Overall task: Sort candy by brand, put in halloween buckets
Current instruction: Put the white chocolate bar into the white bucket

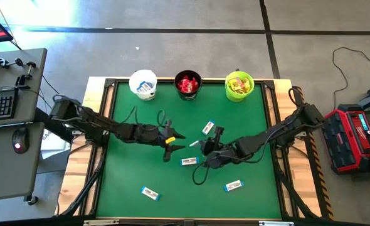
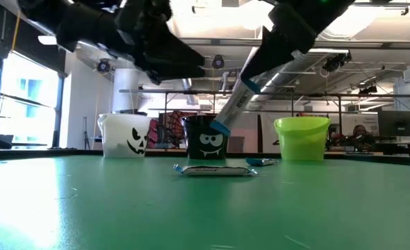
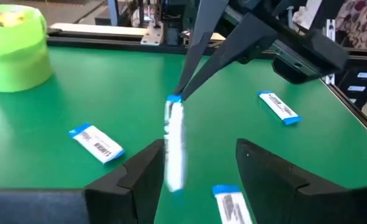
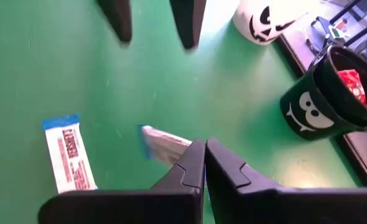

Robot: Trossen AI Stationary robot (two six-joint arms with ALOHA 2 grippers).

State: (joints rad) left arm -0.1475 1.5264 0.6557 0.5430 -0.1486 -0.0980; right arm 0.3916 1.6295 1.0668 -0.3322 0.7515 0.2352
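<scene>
Biggest thing first: the green table mat, with the black bucket at the middle of its far edge, so I'll call everything off that. It has red candy inside. The white bucket stands just beside the black bucket on my left-arm side. The lime green bucket stands beside it on my right-arm side, with yellow packets in it.

Out over the middle of the mat, well in front of the black bucket, my two pincers meet tip to tip. My left pincer is spread wide, gripping nothing. My right pincer is pinched tight on one end of a white-and-blue bar. That held bar hangs off the mat, just beyond my left fingertips, clear of both.

Four more bars lie flat on the mat. The closest bar to the black bucket sits in front of it. The second bar lies farther out, under my pincers. The right-side bar and the left-side bar lie farthest from the black bucket.
</scene>
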